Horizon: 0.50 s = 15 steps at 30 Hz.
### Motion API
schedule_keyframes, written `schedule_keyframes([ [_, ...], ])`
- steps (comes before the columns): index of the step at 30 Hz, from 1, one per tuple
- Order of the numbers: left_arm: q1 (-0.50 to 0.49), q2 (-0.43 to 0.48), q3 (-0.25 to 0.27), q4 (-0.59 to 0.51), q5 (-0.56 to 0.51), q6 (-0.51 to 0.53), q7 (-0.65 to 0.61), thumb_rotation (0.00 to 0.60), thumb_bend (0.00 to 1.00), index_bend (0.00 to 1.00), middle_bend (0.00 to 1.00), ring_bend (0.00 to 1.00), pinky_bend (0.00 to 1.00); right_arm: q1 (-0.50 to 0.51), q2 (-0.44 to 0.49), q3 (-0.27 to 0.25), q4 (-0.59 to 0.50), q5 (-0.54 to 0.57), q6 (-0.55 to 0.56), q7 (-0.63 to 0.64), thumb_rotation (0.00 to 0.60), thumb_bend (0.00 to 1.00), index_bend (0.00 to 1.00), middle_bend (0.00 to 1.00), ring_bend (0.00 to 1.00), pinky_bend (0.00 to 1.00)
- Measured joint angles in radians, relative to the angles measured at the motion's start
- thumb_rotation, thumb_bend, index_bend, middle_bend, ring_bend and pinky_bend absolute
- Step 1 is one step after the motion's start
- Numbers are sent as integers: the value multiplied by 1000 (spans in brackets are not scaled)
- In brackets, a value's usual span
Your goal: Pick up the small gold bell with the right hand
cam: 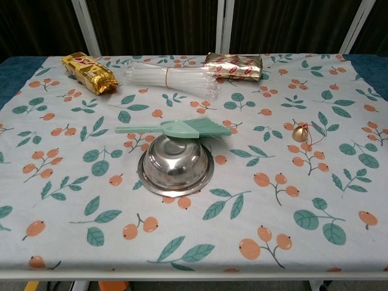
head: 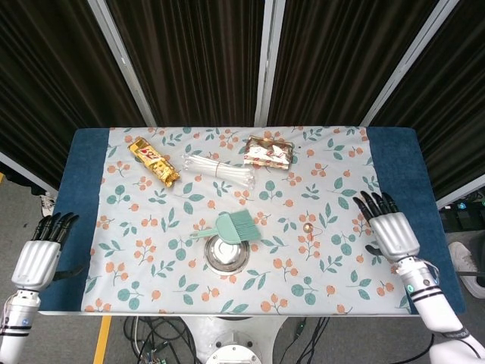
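The small gold bell point(head: 308, 227) stands on the flowered cloth, right of the table's middle; the chest view shows the bell point(cam: 299, 133) near its right side. My right hand point(head: 388, 227) hovers over the cloth's right part, fingers spread and empty, about a hand's width right of the bell. My left hand point(head: 40, 254) hangs off the table's left edge, fingers straight, holding nothing. Neither hand appears in the chest view.
An upturned steel bowl point(head: 227, 254) sits at front centre with a green brush point(head: 231, 227) lying across its far rim. At the back lie a gold snack bar point(head: 153, 161), a bundle of clear straws point(head: 218, 171) and a foil packet point(head: 270, 152).
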Motion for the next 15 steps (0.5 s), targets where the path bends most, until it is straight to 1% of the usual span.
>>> schedule_keyframes([
  [8,-5,-17,3,37,-9,-38,-27,600,20,71,57,0,58,134,-108,23,71,71,-130,-72,600,8,0,0,0,0],
  [15,-3,-23,2,62,-11,-44,-53,600,20,71,58,0,58,203,-186,27,127,135,-184,-122,600,47,10,0,0,0],
])
